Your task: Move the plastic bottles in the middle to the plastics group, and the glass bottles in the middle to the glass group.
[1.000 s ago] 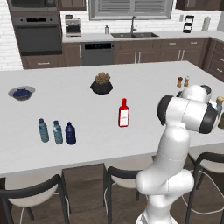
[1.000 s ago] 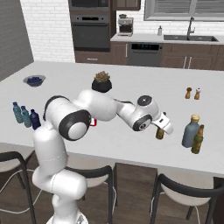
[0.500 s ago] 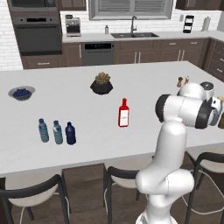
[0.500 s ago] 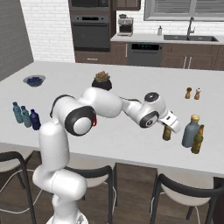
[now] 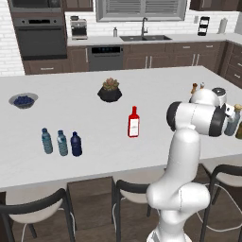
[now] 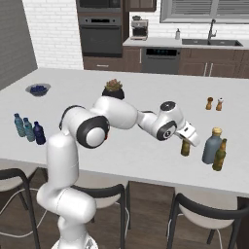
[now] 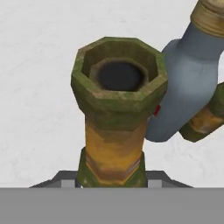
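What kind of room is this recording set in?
A rendered home kitchen, by the look of it: a built-in wall oven, a sink with a faucet under a window, and a long white island counter with stools drawn up to it.

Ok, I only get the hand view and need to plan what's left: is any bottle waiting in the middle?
Observer: Yes, the red bottle stands alone in the middle of the counter.
Operator: And the navy one?
Observer: The navy bottle stands right beside the two pale water bottles.
Operator: Where's my brown bottle against the glass group?
Observer: The gripper holds the brown bottle upright beside the grey-blue bottle, apart from it, on its side nearer the counter's middle.
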